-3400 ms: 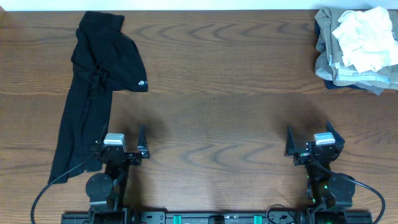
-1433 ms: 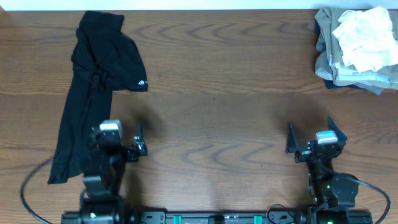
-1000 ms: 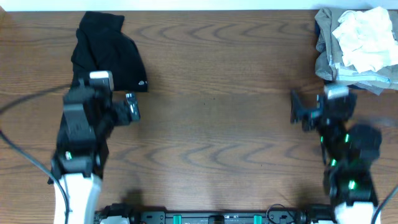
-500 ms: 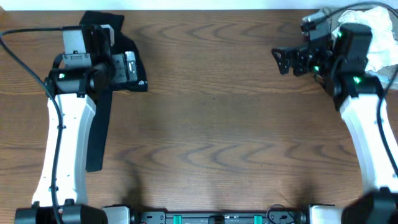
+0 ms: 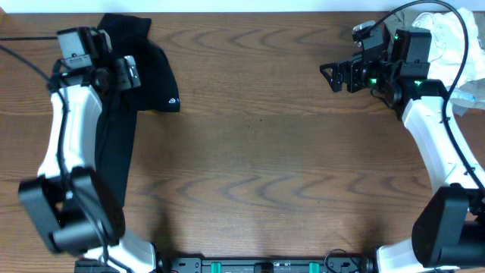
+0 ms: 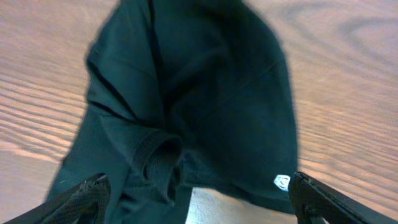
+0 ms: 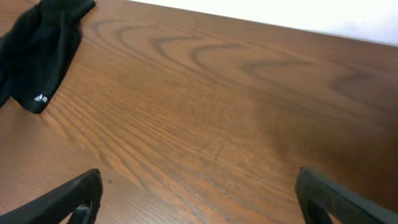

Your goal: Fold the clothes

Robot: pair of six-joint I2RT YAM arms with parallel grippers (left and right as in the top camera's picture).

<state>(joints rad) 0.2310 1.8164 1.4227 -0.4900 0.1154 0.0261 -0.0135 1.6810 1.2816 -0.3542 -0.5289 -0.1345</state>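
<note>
We take this for a robotics lab bench rather than a home. Two white-and-black machines, the left arm (image 5: 72, 129) and the right arm (image 5: 432, 133), stand at the near edge of a wood-grain table (image 5: 258, 152), where a black mounting rail (image 5: 250, 267) carries green fittings. Black cables (image 5: 459, 57) loop off the wrists, and small green lights (image 5: 398, 36) glow on the right arm. Past the far edge we see a plain white strip (image 5: 250, 5). The clothes lie well apart: a black garment (image 5: 151, 68) at one side, a rumpled pile of clothes (image 5: 447, 34) in the opposite corner
</note>
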